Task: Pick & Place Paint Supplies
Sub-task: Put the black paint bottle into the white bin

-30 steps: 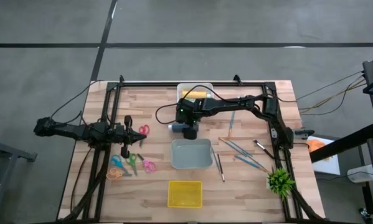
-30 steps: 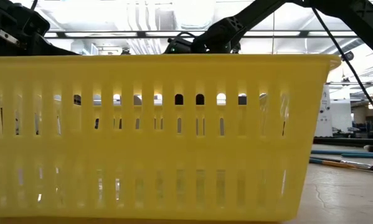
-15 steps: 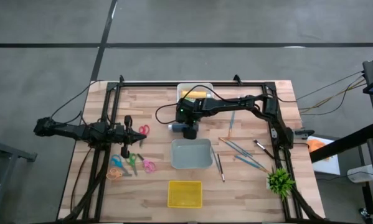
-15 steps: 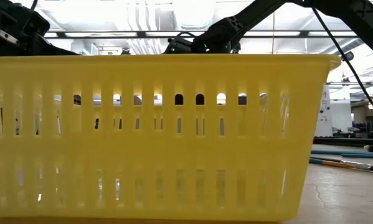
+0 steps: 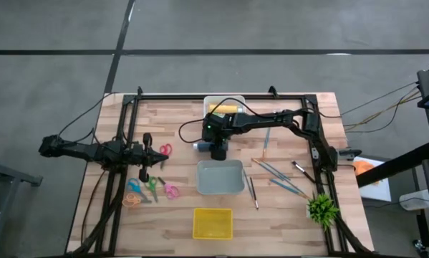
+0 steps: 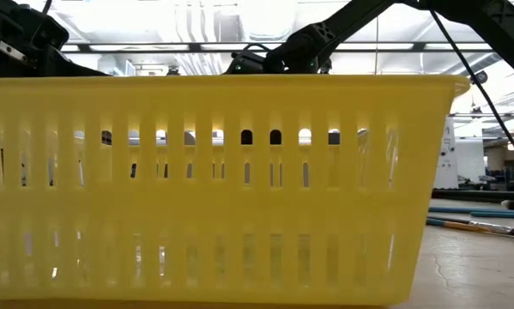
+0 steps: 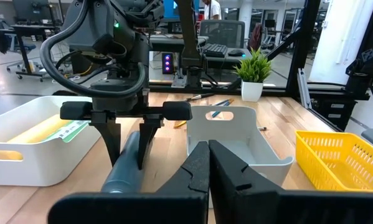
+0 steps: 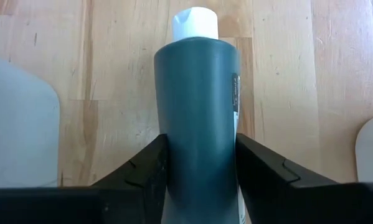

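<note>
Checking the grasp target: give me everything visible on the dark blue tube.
The dark blue tube is a smooth, plastic-looking squeeze tube with a white cap and a thin label strip along one side. It lies flat on the wooden table, between the white bin and the grey bin. The right gripper straddles it from above, fingers against both sides. Not lifted yet.

1. My two arms are matte black, built of slim jointed links.
2. A small green light glows on the right arm's wrist housing (image 5: 209,130).
3. Black cables loop loosely off both arms.
4. The right end effector (image 7: 128,163) has a wide black crossbar and two flat tapering fingers.
5. The left end effector (image 7: 208,163) shows smooth black wedge-shaped fingers.
</note>
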### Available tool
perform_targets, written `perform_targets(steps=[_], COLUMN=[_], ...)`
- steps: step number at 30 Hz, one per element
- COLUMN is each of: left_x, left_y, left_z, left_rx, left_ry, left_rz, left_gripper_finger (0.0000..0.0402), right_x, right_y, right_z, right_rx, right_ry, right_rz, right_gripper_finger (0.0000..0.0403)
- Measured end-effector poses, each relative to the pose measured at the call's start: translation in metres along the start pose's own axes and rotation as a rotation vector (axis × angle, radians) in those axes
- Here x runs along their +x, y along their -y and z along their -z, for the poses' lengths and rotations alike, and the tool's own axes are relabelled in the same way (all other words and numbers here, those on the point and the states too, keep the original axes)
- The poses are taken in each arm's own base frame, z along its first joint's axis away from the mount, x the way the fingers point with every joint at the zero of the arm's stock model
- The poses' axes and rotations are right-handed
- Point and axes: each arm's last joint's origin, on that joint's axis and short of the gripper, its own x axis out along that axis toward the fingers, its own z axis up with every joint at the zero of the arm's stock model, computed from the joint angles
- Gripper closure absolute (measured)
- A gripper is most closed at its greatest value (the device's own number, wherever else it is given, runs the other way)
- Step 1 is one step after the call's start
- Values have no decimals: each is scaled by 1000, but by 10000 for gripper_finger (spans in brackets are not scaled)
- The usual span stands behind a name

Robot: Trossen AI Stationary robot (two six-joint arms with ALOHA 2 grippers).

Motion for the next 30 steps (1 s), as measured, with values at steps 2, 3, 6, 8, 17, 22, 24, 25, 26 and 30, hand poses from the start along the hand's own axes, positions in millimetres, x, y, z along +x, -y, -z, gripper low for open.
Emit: perform_targets(steps=[2,3,6,8,17,22,24,25,26,30], left_x=[0,0,0,0,0,0,0,0,0,0], left_y=[0,0,0,0,0,0,0,0,0,0], left_z=[0,0,0,0,0,0,0,0,0,0], left_rx=[0,0,0,0,0,0,0,0,0,0], left_ry=[0,0,0,0,0,-1,0,-1,-1,0], left_rz=[0,0,0,0,0,0,0,0,0,0], left_gripper_finger=[401,401,401,401,401,401,401,401,401,401], right_x=[0,0,0,-3,-42,-71,-83,-89,-94,-112], right_y=[0,0,0,0,-3,-4,-4,-3,-3,2], right_z=[0,0,-1,-2,-16,-20,-20,-20,-19,-19], right_rx=[-2,-3,-7,-9,-66,-105,-111,-116,-118,-134], right_ry=[1,1,5,11,89,108,103,98,90,81], right_rz=[0,-1,-1,0,55,153,205,230,256,356], right_gripper_finger=[248,248,249,249,250,250,250,250,250,250])
